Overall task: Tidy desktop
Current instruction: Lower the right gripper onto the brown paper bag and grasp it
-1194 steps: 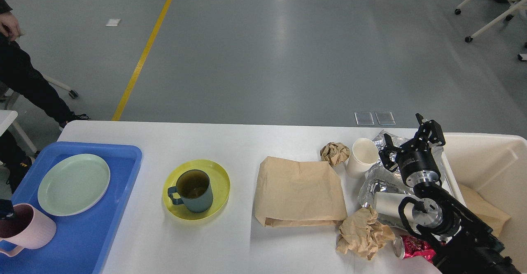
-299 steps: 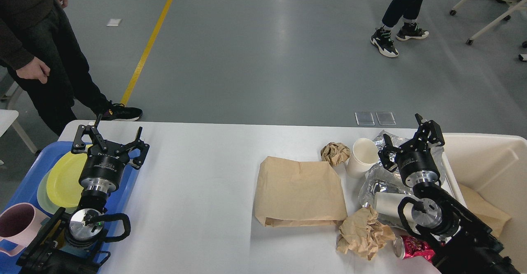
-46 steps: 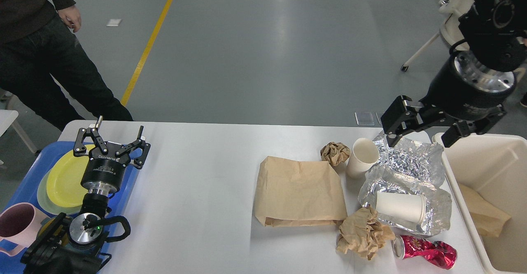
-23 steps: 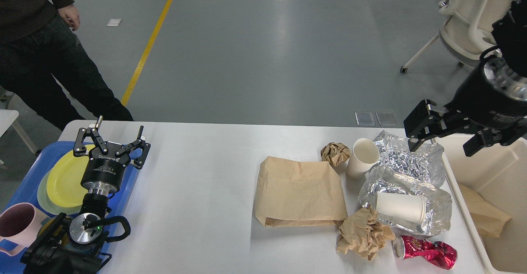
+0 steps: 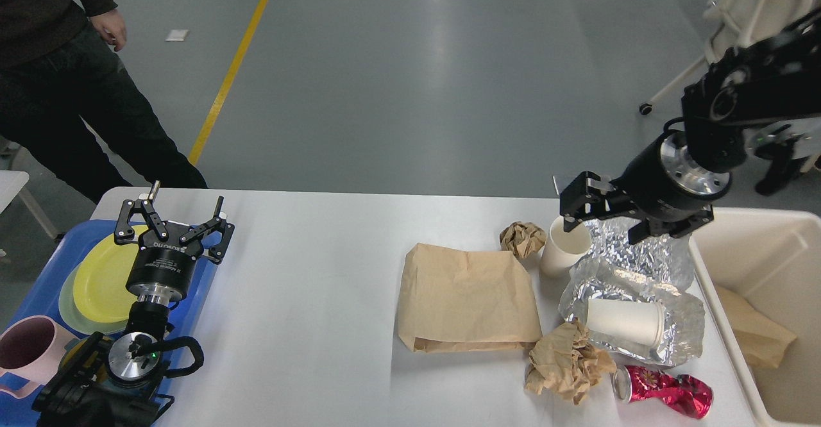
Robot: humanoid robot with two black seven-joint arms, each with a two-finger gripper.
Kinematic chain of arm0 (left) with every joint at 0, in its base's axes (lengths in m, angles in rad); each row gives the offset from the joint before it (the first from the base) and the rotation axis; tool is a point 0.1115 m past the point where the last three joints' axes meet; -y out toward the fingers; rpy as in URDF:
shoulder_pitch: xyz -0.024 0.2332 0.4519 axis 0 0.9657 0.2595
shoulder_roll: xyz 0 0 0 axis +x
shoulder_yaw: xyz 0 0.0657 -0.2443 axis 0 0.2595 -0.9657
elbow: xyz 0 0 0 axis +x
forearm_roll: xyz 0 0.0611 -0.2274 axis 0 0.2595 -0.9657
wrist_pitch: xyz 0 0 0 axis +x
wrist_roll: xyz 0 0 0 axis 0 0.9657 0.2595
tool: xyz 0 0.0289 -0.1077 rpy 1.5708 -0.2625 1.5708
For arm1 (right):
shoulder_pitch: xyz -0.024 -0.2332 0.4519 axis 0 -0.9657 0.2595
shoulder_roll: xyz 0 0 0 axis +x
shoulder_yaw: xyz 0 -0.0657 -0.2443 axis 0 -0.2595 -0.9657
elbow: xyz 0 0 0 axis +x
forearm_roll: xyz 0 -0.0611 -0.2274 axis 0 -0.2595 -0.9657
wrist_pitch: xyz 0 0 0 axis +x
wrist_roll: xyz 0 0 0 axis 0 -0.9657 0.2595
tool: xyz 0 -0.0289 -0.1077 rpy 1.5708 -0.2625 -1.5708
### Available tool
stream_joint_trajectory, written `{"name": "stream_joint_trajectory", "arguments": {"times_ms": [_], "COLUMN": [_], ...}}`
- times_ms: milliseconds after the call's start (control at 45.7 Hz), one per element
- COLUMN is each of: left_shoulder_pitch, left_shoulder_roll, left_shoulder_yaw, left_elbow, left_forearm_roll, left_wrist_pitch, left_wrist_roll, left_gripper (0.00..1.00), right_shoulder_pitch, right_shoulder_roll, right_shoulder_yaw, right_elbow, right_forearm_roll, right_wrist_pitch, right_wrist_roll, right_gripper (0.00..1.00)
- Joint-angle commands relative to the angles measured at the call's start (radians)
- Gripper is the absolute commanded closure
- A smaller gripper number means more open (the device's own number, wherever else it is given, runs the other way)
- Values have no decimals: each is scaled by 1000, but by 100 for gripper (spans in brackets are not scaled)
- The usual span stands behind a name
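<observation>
Both grippers are spread with nothing between the fingers: the left gripper [image 5: 172, 217] hangs at the left over the inner rim of the blue tray [image 5: 204, 273], and the right gripper [image 5: 603, 222] hovers on the right, one finger over the mouth of the upright paper cup [image 5: 563, 246]. Nearest on the desktop [image 5: 308, 324] — the wide white top that fills the lower view — a crushed red can [image 5: 664, 392] lies close to the near edge, just beside a crumpled brown paper wad [image 5: 567, 363]. Beyond them a second paper cup [image 5: 625, 321] lies on its side on crinkled foil [image 5: 641, 267], and a flat brown paper bag [image 5: 468, 299] sits left of that. Between bag and tray the top is bare, open room for either arm. In the tray a pink mug [image 5: 29, 350] stands nearest, with a yellow plate [image 5: 102, 276] stacked on a pale green one behind it. At the right edge the cream bin [image 5: 757, 267] holds brown paper. A small paper ball [image 5: 521, 237] lies beside the upright cup, short of the far edge.
</observation>
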Motion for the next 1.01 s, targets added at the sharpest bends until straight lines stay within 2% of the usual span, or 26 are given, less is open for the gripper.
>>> {"name": "stream_joint_trajectory", "arguments": {"times_ms": [0, 197, 328, 372, 503, 525, 766, 984], "left_shoulder_pitch": [-2, -2, -2, -2, -2, -2, -2, -2], "left_shoulder_roll": [0, 0, 0, 0, 0, 0, 0, 0], "left_shoulder_yaw": [0, 0, 0, 0, 0, 0, 0, 0], "left_elbow": [0, 0, 0, 0, 0, 0, -1, -1], "left_forearm_roll": [0, 0, 0, 0, 0, 0, 0, 0], "left_wrist_pitch": [0, -1, 0, 0, -1, -1, -1, -1], "left_wrist_roll": [0, 0, 2, 2, 2, 0, 2, 0], "left_gripper": [4, 4, 4, 4, 4, 4, 4, 4], "right_shoulder_pitch": [-147, -401, -416, -427, -506, -522, -599, -599], "right_shoulder_roll": [114, 255, 280, 286, 346, 347, 338, 318], "right_shoulder_yaw": [111, 142, 206, 249, 301, 301, 304, 163], "right_elbow": [-125, -374, -366, -369, -411, -420, -472, -491], "right_forearm_roll": [1, 1, 1, 1, -5, -5, 1, -21], "right_wrist_pitch": [-5, -8, -5, -6, -46, -51, -106, -137], "right_wrist_roll": [-10, -10, -15, -37, -177, -183, -186, -185], "right_gripper": [11, 11, 11, 12, 12, 11, 11, 12]}}
